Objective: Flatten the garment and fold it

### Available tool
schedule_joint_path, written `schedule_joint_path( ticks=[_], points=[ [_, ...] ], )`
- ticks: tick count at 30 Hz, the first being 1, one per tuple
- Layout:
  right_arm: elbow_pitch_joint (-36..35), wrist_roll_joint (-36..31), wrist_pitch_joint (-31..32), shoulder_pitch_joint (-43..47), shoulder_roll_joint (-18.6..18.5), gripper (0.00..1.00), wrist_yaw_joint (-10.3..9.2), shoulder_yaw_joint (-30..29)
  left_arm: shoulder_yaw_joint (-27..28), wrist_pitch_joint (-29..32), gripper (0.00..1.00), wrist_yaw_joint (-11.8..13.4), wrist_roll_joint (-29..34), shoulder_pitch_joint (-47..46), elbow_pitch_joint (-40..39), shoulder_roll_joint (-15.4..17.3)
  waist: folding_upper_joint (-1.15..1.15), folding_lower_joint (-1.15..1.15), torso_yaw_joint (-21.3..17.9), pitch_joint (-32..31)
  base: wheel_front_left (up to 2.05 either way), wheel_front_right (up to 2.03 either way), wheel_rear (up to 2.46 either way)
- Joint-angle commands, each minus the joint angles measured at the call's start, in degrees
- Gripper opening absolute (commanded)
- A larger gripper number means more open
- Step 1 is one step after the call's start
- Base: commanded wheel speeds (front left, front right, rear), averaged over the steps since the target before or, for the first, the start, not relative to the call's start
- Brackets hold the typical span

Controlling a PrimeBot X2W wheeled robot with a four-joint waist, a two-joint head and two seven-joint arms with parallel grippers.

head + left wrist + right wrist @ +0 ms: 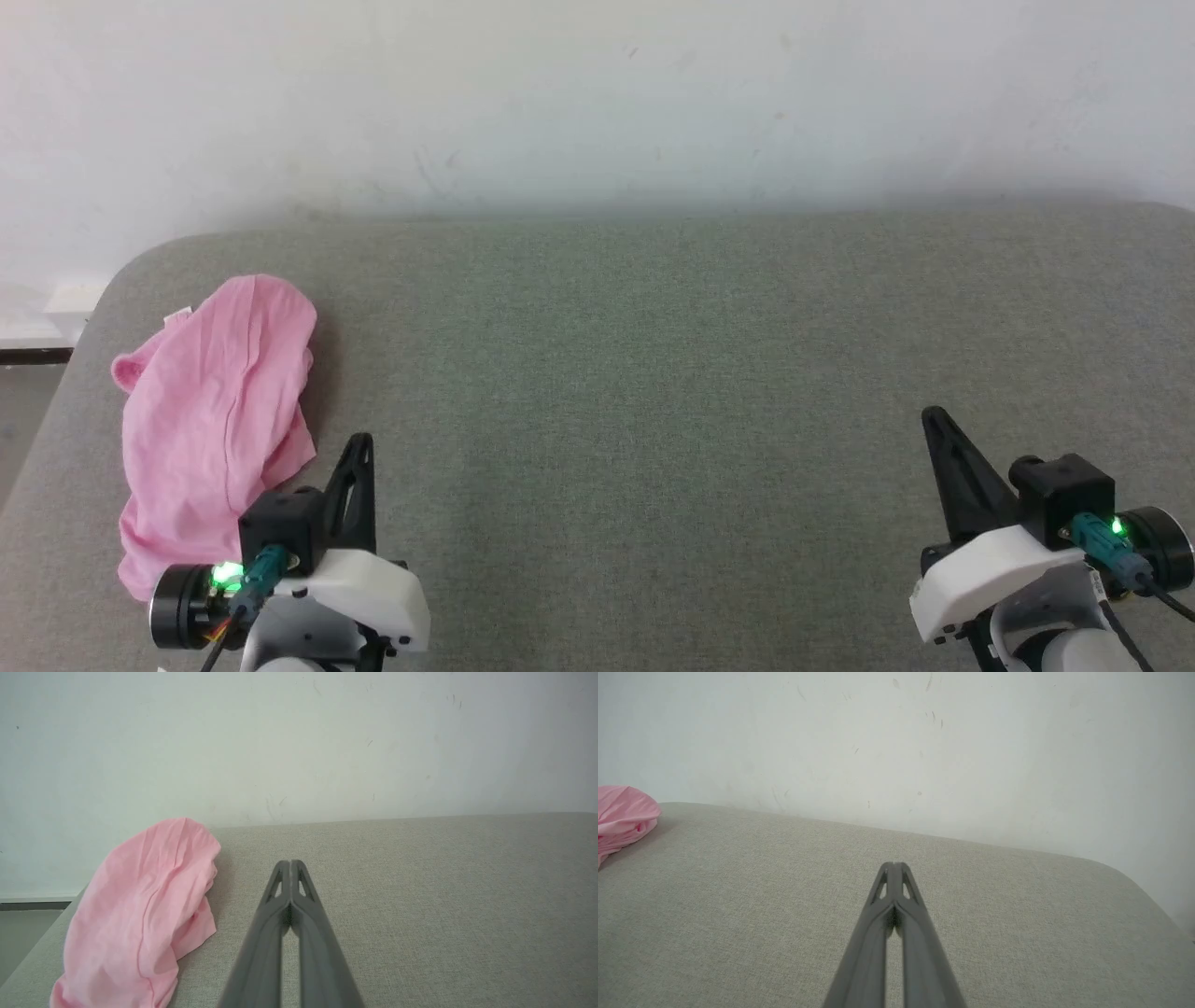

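The light-pink garment [217, 420] lies crumpled in a heap near the left edge of the grey fabric surface [653, 392]. My left gripper [359, 448] hovers just to its right, shut with nothing in it. In the left wrist view the garment [140, 914] bulges up left of my joined fingers [290, 865]. My right gripper [934, 425] is far off at the lower right, also shut and empty. In the right wrist view its tips [893, 865] point at bare surface, and a corner of the garment [621, 816] shows at the far left.
A pale wall [597, 103] rises right behind the surface. The surface has rounded corners; its left edge [56, 411] runs close beside the garment, with floor and a dark skirting strip [35, 355] beyond. A wide stretch of grey fabric separates the two grippers.
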Motion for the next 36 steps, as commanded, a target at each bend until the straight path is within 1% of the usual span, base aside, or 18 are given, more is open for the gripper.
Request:
schedule_joint_path(
  ticks=[1, 7, 8, 13, 27, 36],
  points=[
    [0.05, -0.46, 0.03, -0.60, 0.24, 0.00, -0.11, -0.03, 0.23, -0.01, 0.00, -0.46, 0.39, -0.70, -0.25, -0.28, 0.00, 0.00, 0.00, 0.00, 0.00, 0.00, 0.00],
    [0.05, -0.46, 0.03, -0.60, 0.24, 0.00, -0.11, -0.03, 0.23, -0.01, 0.00, -0.46, 0.39, -0.70, -0.25, -0.28, 0.00, 0.00, 0.00, 0.00, 0.00, 0.00, 0.00],
    [0.00, 0.00, 0.00, 0.00, 0.00, 1.00, 0.00, 0.00, 0.00, 0.00, 1.00, 0.00, 0.00, 0.01, 0.00, 0.00, 0.00, 0.00, 0.00, 0.00, 0.00, 0.00, 0.00],
    [-0.01, 0.13, -0.22, 0.01, -0.05, 1.00, 0.01, -0.17, -0.17, -0.21, 1.00, 0.31, 0.04, -0.01, 0.08, 0.02, 0.00, 0.00, 0.00, 0.03, 0.00, 0.00, 0.00],
    [-0.63, 1.73, -1.89, 0.26, -0.02, 1.00, 0.00, -1.18, -1.64, -1.89, 1.00, 2.78, 0.30, -0.25, -0.12, 0.36, 0.00, 0.00, 0.16, 0.24, 0.00, 0.00, 0.00],
    [-1.10, 2.53, -2.97, 0.55, 0.00, 1.00, -0.01, -1.63, -2.83, -2.97, 1.00, 4.70, 0.31, -0.65, -0.41, 0.86, 0.00, 0.00, 1.65, 0.63, 0.00, 0.00, 0.00]
  ],
)
